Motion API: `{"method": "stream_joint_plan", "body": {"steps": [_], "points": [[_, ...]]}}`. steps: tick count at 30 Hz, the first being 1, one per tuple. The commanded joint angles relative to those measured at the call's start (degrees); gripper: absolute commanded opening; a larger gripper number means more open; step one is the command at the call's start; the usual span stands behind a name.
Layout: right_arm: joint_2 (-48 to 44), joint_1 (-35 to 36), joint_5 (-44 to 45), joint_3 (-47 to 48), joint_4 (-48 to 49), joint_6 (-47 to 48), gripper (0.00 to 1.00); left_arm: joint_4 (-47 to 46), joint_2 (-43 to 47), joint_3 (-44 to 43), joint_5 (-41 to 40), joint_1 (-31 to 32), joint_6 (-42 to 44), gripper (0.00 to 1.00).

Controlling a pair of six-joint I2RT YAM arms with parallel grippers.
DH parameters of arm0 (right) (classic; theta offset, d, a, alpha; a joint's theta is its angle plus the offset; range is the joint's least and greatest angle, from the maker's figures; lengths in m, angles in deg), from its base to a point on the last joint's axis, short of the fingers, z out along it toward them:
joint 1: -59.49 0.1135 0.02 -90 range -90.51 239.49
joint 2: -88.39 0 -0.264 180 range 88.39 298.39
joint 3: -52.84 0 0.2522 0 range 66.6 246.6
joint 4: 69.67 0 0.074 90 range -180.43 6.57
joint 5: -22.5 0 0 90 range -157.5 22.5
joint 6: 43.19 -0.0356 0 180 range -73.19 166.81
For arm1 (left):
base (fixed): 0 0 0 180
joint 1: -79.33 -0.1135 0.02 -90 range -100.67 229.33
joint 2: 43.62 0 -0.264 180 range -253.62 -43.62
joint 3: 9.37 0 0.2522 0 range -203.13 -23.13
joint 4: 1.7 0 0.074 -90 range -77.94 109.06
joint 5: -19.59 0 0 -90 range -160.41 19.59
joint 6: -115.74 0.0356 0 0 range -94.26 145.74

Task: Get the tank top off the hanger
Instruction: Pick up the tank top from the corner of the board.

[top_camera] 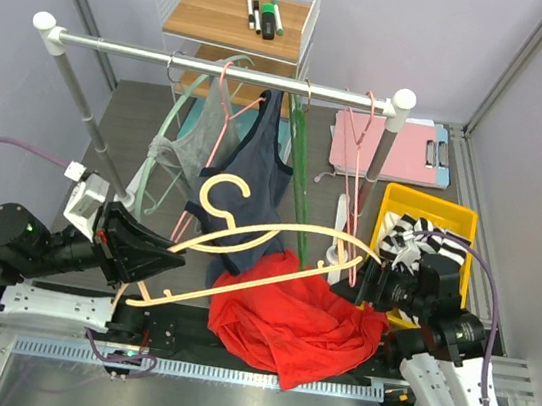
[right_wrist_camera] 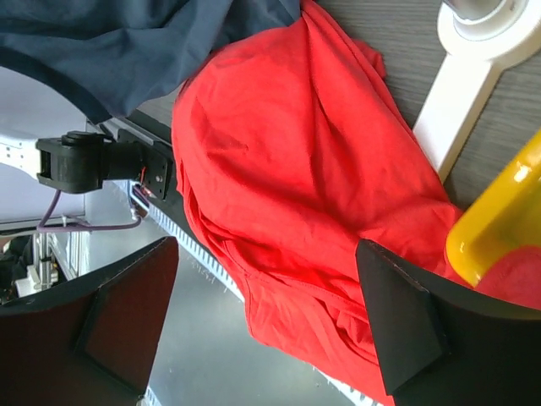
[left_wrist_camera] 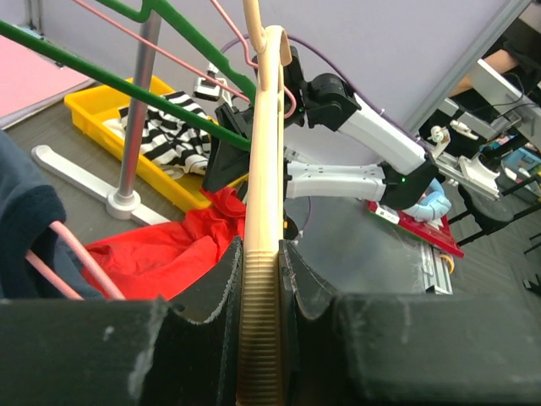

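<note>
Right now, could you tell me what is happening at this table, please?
The left hand is shut on the cream hanger and holds it up over the near part of the table. The red tank top lies in a heap beneath it. It looks to be off the hanger, though the hanger's lower bar crosses above the cloth. The right hand is open just over the red cloth, beside the yellow bin, and holds nothing.

Cream hanger (top_camera: 239,231) spans above the red tank top (top_camera: 294,327); yellow bin (top_camera: 432,209) crowds its right side
</note>
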Motion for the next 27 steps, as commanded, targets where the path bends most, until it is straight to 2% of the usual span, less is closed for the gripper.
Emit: {"method": "stream_joint_plan", "body": {"steps": [1, 5, 9, 10, 12, 13, 17, 18, 21, 25, 27], "points": [[1.31, 0.33, -2.98, -2.25, 7.56, -0.44, 0.92, -4.42, -2.34, -0.42, 1.06, -0.15, 0.10, 0.00], [3.50, 4.01, -1.05, -3.92, 9.66, -2.00, 0.91, -4.68, -3.14, -0.51, 1.50, -0.15, 0.10, 0.00], [6.04, 13.75, 6.15, -5.32, 15.64, -7.19, 0.91, -4.95, -3.14, -0.25, 0.98, -0.15, 0.19, 0.00], [7.10, 19.35, 8.43, -5.59, 18.52, -8.51, 0.91, -4.95, -3.05, -0.07, 0.89, -0.15, 0.19, 0.00], [9.74, 26.40, 18.43, -4.54, 20.13, -10.79, 0.92, -4.95, -2.96, 0.02, 0.45, -0.15, 0.19, 0.00], [10.44, 33.31, 22.03, -4.01, 20.74, -11.33, 0.92, -4.69, -2.79, -0.16, 0.45, -0.15, 0.01, 0.00], [16.15, 45.73, 36.45, -2.78, 23.29, -13.96, 0.96, -3.89, -1.73, -0.60, 0.36, -0.15, -0.69, 0.00], [18.25, 47.60, 41.53, -3.21, 23.56, -14.41, 0.97, -3.46, -1.56, -0.69, 0.53, -0.15, -0.78, 0.00], [21.16, 52.61, 45.44, -4.79, 26.80, -16.34, 0.97, -3.01, -0.15, -0.69, 0.53, -0.15, -1.40, 0.00], [29.66, 60.78, 54.39, -4.10, 30.58, -17.66, 1.00, -2.92, 1.61, 0.01, 0.18, -0.15, -2.10, 0.00], [33.63, 64.55, 55.99, -2.79, 31.55, -17.40, 1.00, -2.66, 2.22, 0.10, -0.08, -0.23, -2.28, 0.00]]}}
